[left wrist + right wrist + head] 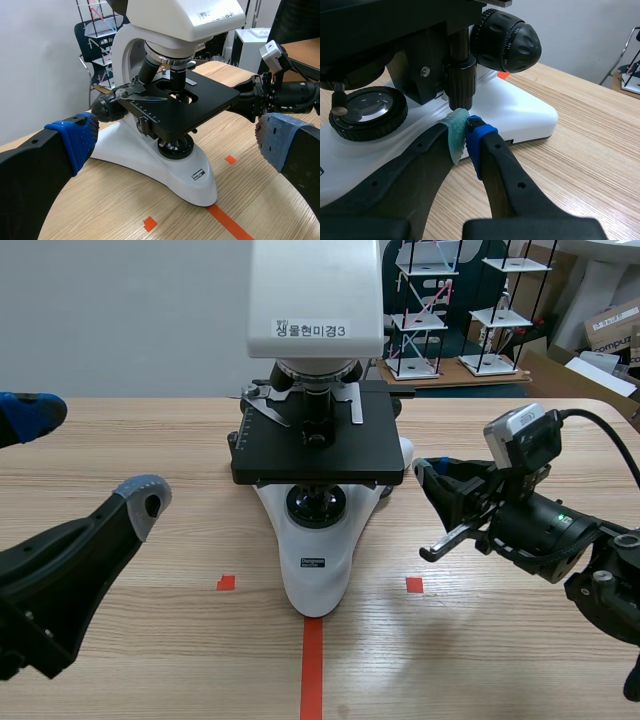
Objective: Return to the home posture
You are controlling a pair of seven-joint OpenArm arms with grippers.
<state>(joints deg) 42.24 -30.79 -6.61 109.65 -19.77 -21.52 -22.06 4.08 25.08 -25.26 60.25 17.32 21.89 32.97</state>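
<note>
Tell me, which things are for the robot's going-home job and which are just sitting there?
For the job: left gripper, open; right gripper, shut.
Just sitting there: microscope, racks, box.
</note>
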